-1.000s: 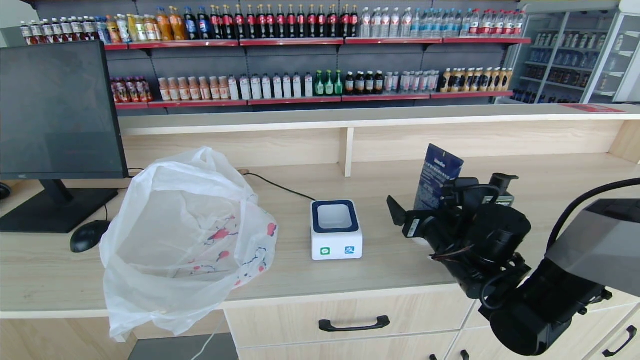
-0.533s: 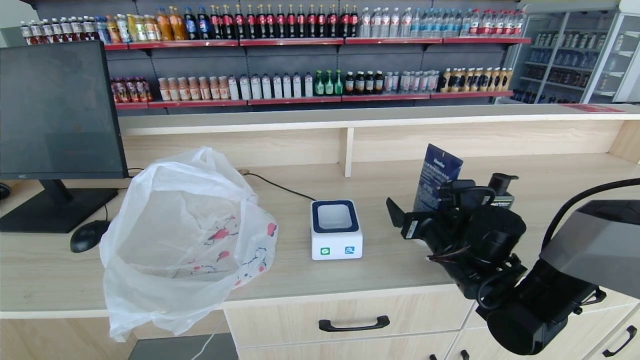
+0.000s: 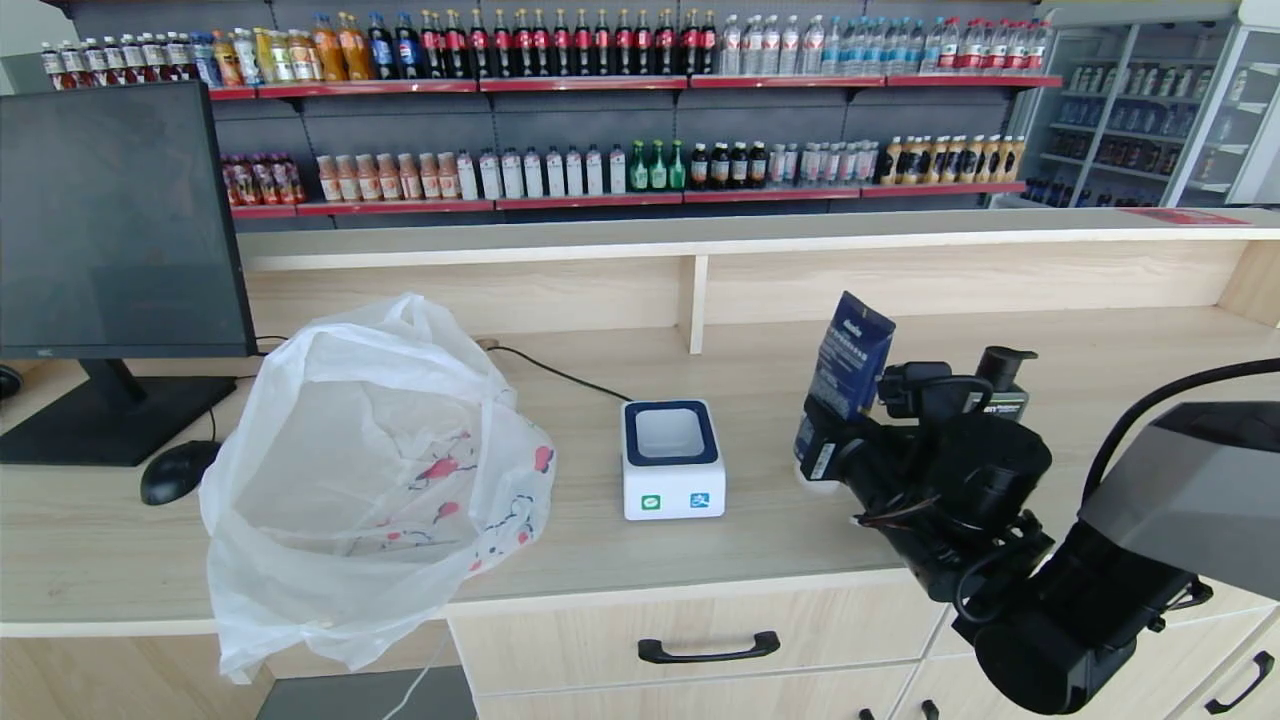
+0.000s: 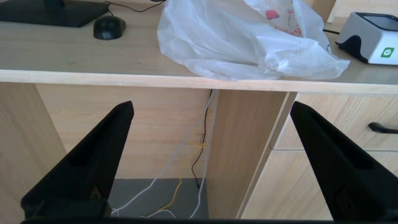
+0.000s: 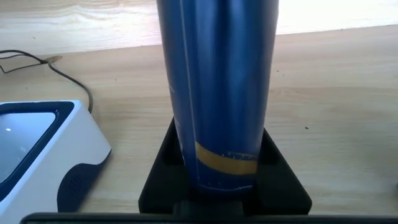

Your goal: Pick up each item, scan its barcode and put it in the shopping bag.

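While the left claw [image 4: 211, 124] hangs released, its jaws spread wide, below the front edge of the table [image 3: 780, 530], the work sits on the other side. On the table's left stand a dark monitor [image 3: 115, 220] and a mouse [image 3: 175, 470]. Beside them the white shopping bag [image 3: 370, 470] slumps open, its lower part spilling over the table's front edge. Right of the bag, and apart from it, the white scanner [image 3: 672, 460] rests with its blue-framed window facing up. Further right, the right claw [image 3: 815, 445] is clenched around the lower end of a blue pouch [image 3: 845, 365], which stands nearly upright and leans slightly. The pouch is near the scanner but not over it. I judge the step in hand to be the pickup giving way to the scan. The next move probably calls for carrying the pouch leftward over the window and turning it so its barcode faces the glass; which face carries the barcode I cannot tell.
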`<state>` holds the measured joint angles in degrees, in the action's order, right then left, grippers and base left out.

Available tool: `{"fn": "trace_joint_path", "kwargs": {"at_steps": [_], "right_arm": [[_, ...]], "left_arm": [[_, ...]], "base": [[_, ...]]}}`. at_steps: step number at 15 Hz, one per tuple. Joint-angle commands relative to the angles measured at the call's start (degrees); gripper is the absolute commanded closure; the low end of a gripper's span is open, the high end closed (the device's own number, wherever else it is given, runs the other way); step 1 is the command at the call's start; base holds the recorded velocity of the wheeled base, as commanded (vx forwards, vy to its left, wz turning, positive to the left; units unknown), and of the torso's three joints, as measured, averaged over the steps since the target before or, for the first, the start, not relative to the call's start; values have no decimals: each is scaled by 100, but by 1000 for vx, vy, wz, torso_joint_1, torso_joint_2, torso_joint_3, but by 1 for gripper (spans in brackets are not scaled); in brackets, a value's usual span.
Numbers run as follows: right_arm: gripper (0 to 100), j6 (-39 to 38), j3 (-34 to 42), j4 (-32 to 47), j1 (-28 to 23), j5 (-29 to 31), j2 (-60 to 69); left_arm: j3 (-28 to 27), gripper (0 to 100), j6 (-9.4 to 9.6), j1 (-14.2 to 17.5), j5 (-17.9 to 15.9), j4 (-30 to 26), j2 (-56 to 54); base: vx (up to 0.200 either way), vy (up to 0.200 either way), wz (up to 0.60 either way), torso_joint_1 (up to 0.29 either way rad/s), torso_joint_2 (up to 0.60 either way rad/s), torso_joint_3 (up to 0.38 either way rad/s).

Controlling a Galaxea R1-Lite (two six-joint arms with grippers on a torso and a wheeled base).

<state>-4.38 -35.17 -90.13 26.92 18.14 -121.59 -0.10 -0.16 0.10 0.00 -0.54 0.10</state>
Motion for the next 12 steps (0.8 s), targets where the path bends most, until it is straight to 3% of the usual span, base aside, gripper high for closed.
{"fn": "trace_joint_path", "kwargs": {"at_steps": [1, 12], "right_arm": [[100, 7, 72, 12, -2, 5, 56], [100, -11, 168, 12, 24, -12, 786]], "left_arm": [[1, 0, -2, -1, 0, 1, -1], [1, 0, -2, -1, 0, 1, -1]], "base": [[0, 0, 0, 0, 0, 0], [0, 0, 0, 0, 0, 0]]}}
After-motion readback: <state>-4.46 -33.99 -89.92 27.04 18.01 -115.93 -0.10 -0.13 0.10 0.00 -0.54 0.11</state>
